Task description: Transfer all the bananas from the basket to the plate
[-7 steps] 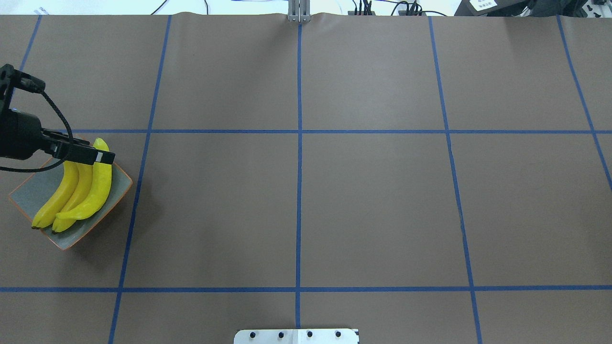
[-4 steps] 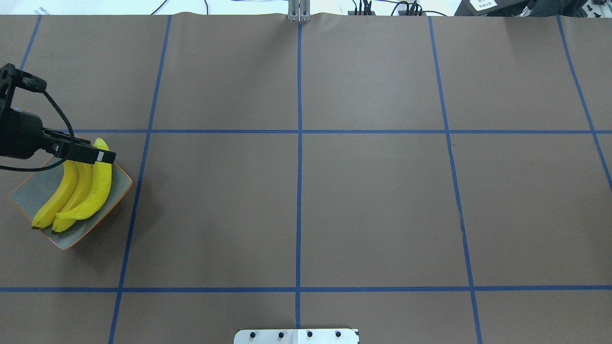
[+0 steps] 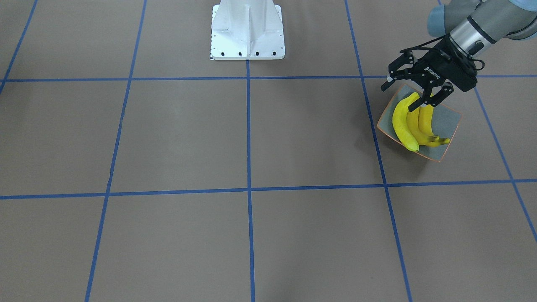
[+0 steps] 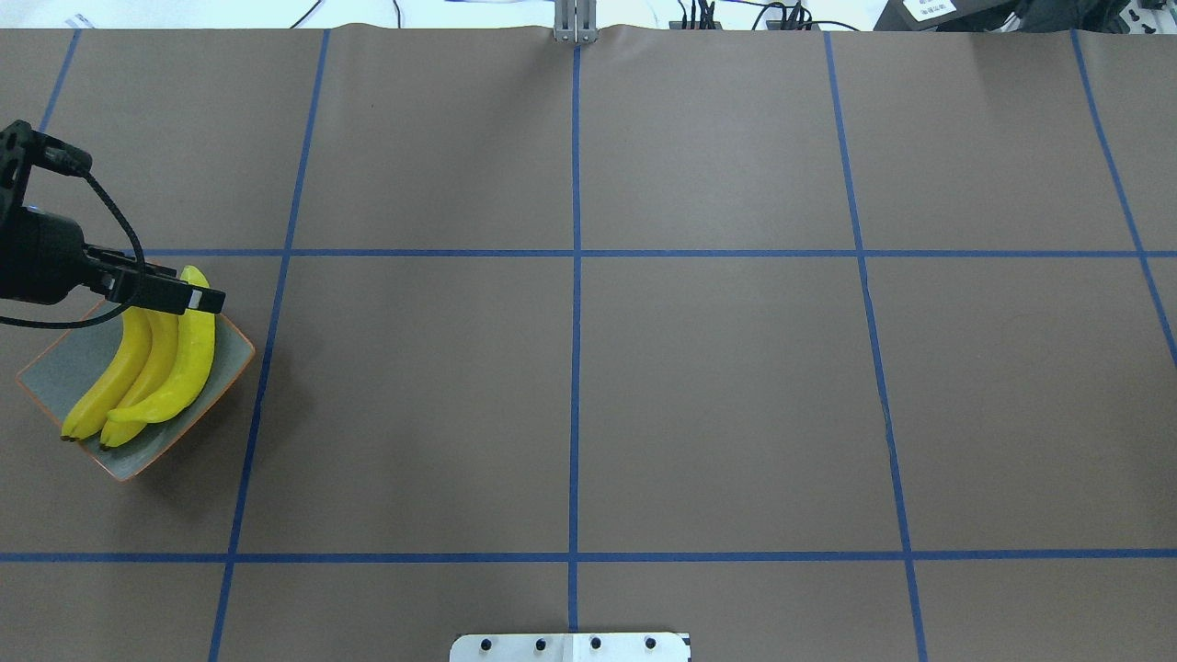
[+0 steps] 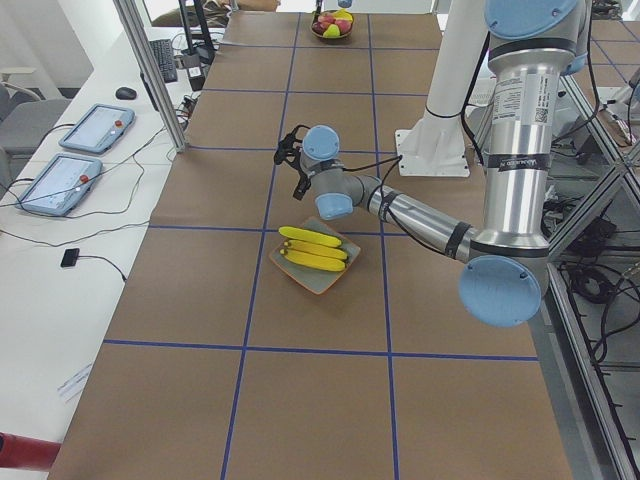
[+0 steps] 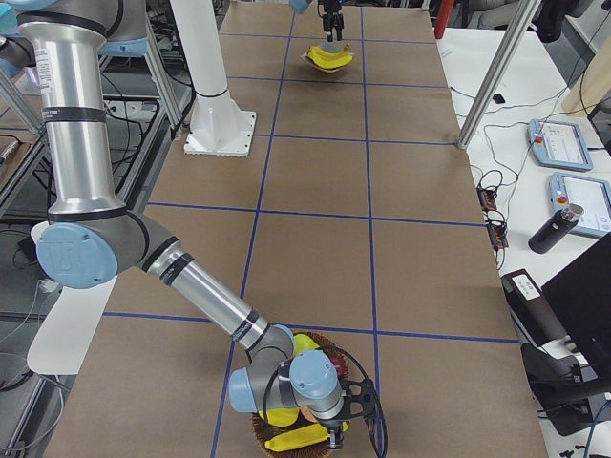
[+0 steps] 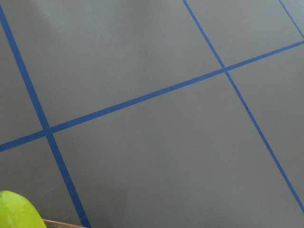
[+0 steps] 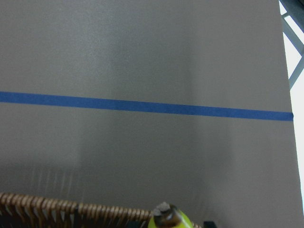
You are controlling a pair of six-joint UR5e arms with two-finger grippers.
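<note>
Three yellow bananas lie side by side on the plate, a grey-blue square dish with an orange rim at the table's left. My left gripper hovers open high over their upper ends, holding nothing. Far to the right, the wicker basket holds one more banana among other fruit. My right gripper reaches down into the basket; it is half open, but I cannot tell whether it is closing. The right wrist view shows the basket rim and a yellow-green stem end.
The brown table cover carries a blue tape grid. The white robot base stands at the table's near edge. Tablets and cables lie on a side bench beyond the table.
My left gripper has stayed still above the bananas. The three bananas on the plate have stayed still.
</note>
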